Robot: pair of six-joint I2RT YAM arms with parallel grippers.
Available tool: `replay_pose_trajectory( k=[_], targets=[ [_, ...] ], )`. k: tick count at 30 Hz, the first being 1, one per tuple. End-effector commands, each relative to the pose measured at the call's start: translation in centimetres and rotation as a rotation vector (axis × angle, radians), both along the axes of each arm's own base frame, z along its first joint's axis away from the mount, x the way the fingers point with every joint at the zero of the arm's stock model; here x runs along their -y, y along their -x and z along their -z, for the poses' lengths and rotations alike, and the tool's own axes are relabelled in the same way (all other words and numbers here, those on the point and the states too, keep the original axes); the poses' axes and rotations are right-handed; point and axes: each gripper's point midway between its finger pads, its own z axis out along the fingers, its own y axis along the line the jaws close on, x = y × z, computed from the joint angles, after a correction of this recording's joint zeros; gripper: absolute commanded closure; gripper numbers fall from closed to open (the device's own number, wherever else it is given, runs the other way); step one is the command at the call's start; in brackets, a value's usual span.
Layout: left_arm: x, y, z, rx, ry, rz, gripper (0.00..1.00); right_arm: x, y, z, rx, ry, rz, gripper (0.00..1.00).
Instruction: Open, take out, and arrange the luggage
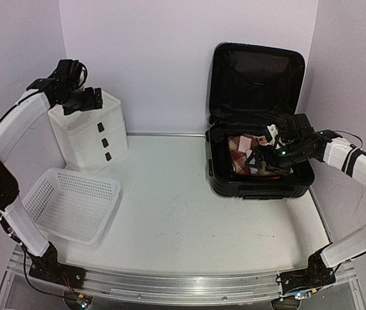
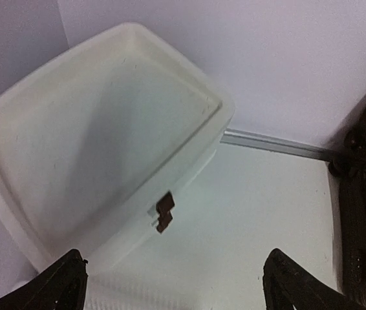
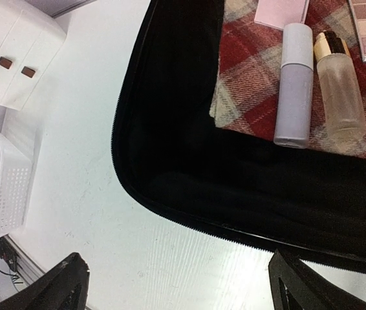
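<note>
Right wrist view: the right gripper [image 3: 176,284] hovers over the open luggage [image 3: 189,129], jaws spread wide and holding nothing.
The luggage sits at the right of the table [image 1: 183,213]. The lilac tube [image 3: 295,84] and frosted bottle [image 3: 340,90] lie side by side on plaid cloth [image 3: 247,77] ahead of the fingertips, with their long axes pointing away, probably crosswise to the closing line. The left gripper [image 1: 83,100], also spread, hangs over the white drawer box [image 1: 96,132], well apart from the luggage, so the right arm is nearer.

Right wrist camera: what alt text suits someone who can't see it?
An open black hard-shell suitcase holds a red plaid cloth with a lilac tube and a frosted clear bottle lying side by side on it. The open right gripper hovers over its corner.
</note>
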Motion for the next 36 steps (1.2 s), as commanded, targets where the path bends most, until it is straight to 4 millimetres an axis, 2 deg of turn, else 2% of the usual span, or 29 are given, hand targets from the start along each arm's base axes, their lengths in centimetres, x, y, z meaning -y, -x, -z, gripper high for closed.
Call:
replay_pose_trajectory(
  k=[1, 4, 6, 7, 9, 12, 18, 21, 27, 31, 36],
  targets=[
    [1.1, -5.1, -0.8, -0.009, -0.086, 0.091, 0.08, 1.0, 1.1, -2.3, 0.072, 0.011, 0.021, 0.02],
    [3.4, -7.6, -0.5, -0.017, -0.093, 0.252, 0.18, 1.6, 1.9, -2.7, 0.088, 0.029, 0.016, 0.02],
    [4.9, -8.6, -1.3, 0.022, -0.092, 0.34, 0.19, 2.0, 2.5, -2.9, 0.1, 0.047, 0.014, 0.02],
    [5.3, -9.4, -0.7, 0.02, -0.113, 0.376, 0.19, 2.2, 2.7, -3.0, 0.107, 0.056, 0.014, 0.02],
    [6.1, -10.3, -0.7, 0.046, -0.153, 0.442, 0.2, 2.7, 3.1, -3.2, 0.118, 0.072, 0.017, 0.02],
    [5.3, -11.8, -0.3, 0.06, -0.237, 0.42, 0.23, 3.1, 3.6, -3.4, 0.133, 0.086, 0.018, 0.02],
    [4.3, -13.9, 2.3, 0.031, -0.376, 0.424, 0.29, 3.3, 4.0, -4.0, 0.148, 0.088, 0.019, 0.02],
    [3.8, -14.4, 3.6, 0.009, -0.425, 0.425, 0.31, 3.3, 4.0, -4.1, 0.149, 0.085, 0.019, 0.02],
    [2.9, -14.8, 6.5, -0.059, -0.479, 0.432, 0.43, 2.9, 3.7, -3.8, 0.127, 0.074, 0.017, 0.02],
    [3.8, -13.9, 6.7, -0.064, -0.432, 0.474, 0.55, 2.8, 3.5, -3.6, 0.115, 0.074, 0.019, 0.02],
    [5.3, -12.9, 6.8, -0.061, -0.375, 0.549, 0.75, 2.8, 3.5, -3.4, 0.107, 0.075, 0.02, 0.02]
  ],
)
